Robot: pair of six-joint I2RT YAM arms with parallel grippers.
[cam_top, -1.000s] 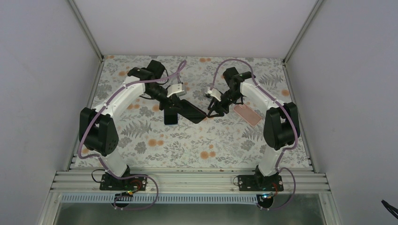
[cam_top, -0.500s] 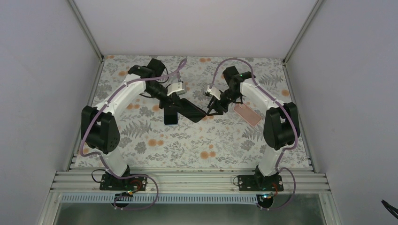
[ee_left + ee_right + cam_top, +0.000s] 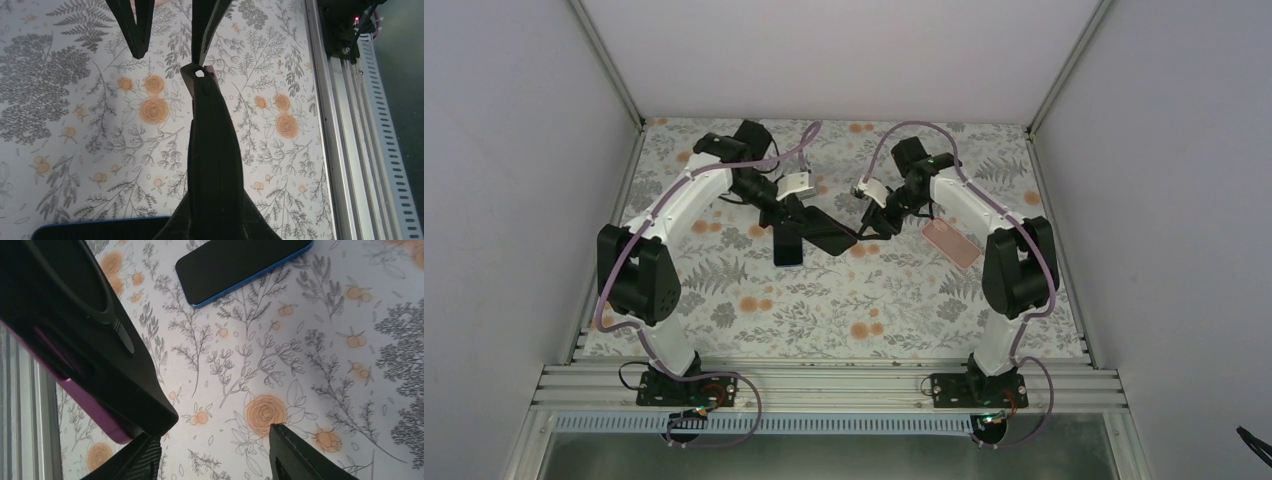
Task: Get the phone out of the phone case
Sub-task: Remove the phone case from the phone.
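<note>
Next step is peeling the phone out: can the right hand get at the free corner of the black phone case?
Probably yes. The left hand holds the black phone case aloft; its free corner sits beside the right hand's open fingers, nothing between.

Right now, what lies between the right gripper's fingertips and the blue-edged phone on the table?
Only bare floral tablecloth, seen in the right wrist view between the right gripper and the blue-edged phone; the black case sits off to one side.

We see white links and black joints on the left arm [image 3: 686,195] and right arm [image 3: 969,200]; mauve cables [image 3: 914,125] trail behind each wrist; black tapered fingers [image 3: 292,455] on the right gripper [image 3: 212,432], perhaps ribbed.
</note>
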